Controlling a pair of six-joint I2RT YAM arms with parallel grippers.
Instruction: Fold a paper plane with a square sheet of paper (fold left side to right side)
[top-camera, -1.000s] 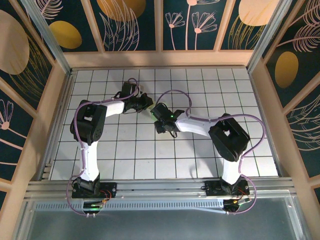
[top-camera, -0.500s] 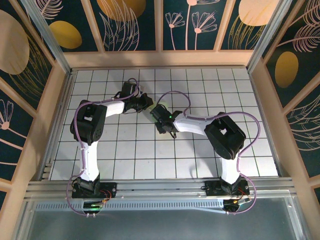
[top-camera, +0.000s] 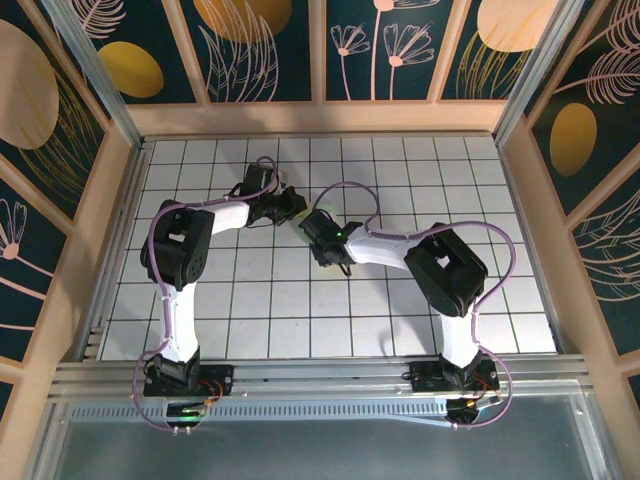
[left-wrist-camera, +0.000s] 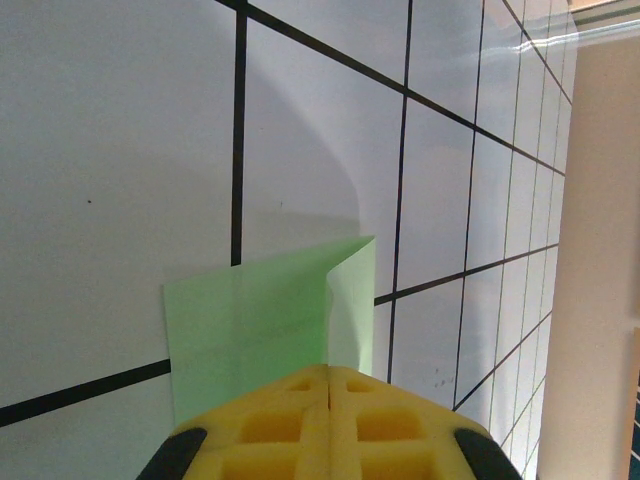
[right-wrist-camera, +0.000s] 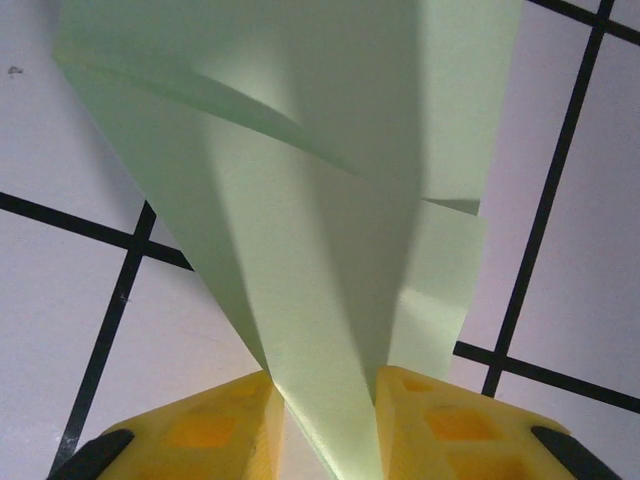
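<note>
The white table with black grid lines is boxed in by dark walls painted with flowers, and the two arms meet near its middle with purple cables looping over them, so from above their black heads hide nearly all of the green paper held between them. Up close, the left pincer is squeezed tight on the paper, which sticks out bent along one crease (its near edge is hidden behind the yellow fingers). The right pincer has its fingers a little apart with the paper's narrow end between them; I cannot tell if it pinches, and the wide end is cut off.
</note>
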